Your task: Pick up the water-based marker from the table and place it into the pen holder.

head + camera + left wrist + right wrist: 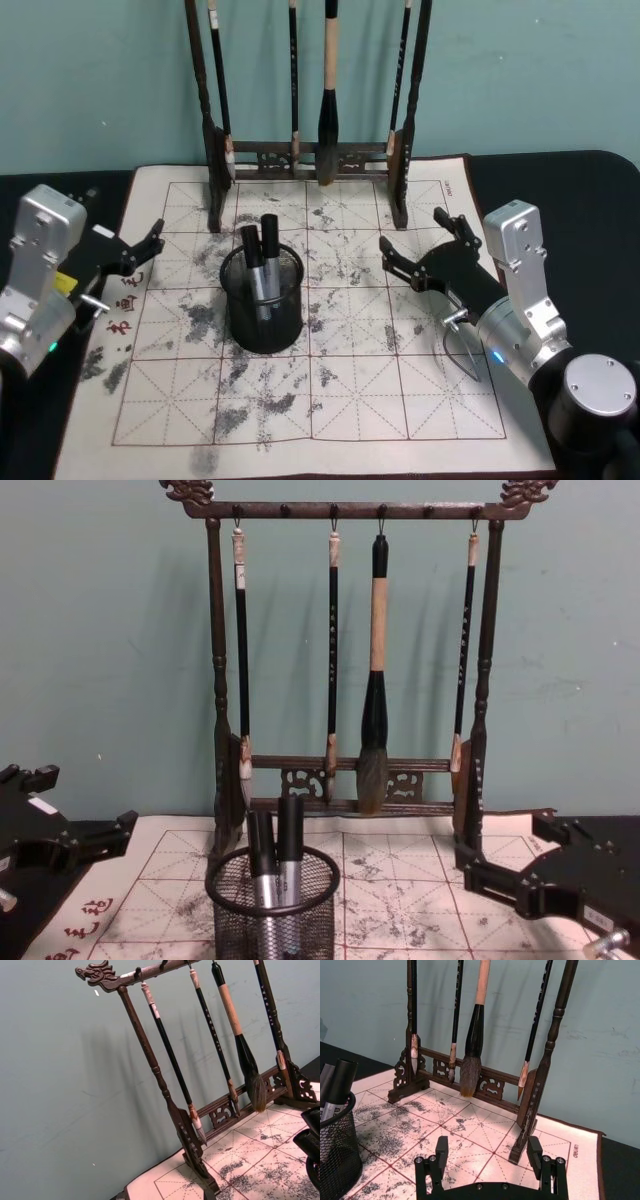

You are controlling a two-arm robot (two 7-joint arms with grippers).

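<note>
Head view shows the short black wire-mesh pen holder standing on the ink-stained gridded calligraphy mat, left of the mat's centre, with 2 black-capped, grey-barrelled water-based markers upright inside it, side by side and leaning slightly. Behind it, at the mat's far edge, stands the tall dark wooden brush rack with 4 hanging calligraphy brushes, the third from the left thickest. The left gripper hovers over the mat's left edge, beside the red characters, jaws spread wide and holding nothing. The right gripper hangs over the mat's right part, well apart from the holder, fingers likewise spread wide and empty. From the right wrist view the holder sits off to one side with the marker caps rising above its rim
</note>
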